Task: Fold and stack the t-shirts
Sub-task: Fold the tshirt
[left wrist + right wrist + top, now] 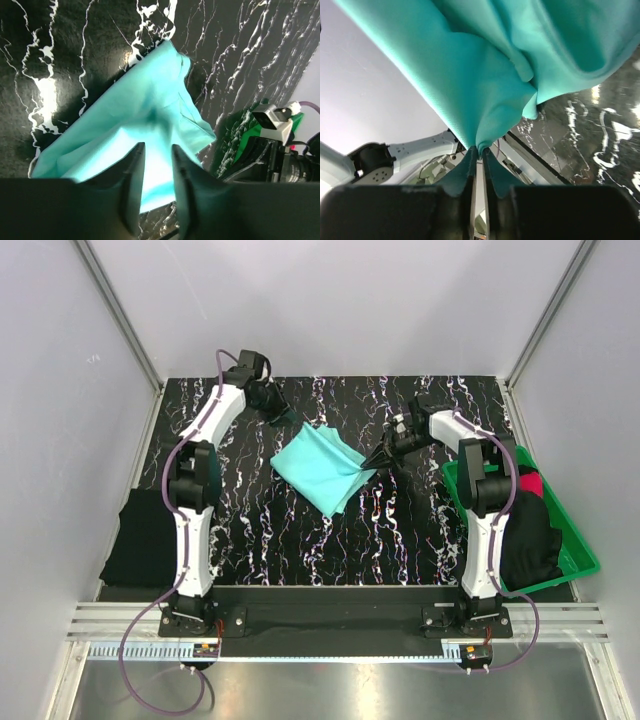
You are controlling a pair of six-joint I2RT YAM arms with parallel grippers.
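A turquoise-mint t-shirt [318, 468] lies folded into a rough diamond on the black marbled mat [260, 530]. My right gripper [378, 458] pinches its right corner. In the right wrist view the cloth [485, 75] bunches down into the nearly closed fingertips of that gripper [479, 150]. My left gripper [283, 415] hovers at the shirt's far left corner. Seen from the left wrist, it [157, 146] stands open above the shirt [145, 115] with nothing between its fingers. A black t-shirt [145, 537] lies at the left edge of the table.
A green tray [580, 540] at the right holds a black t-shirt [530, 535] and a red-pink one [533, 483]. White walls close in the mat at the back and on both sides. The tray's edge [247, 140] also shows in the left wrist view.
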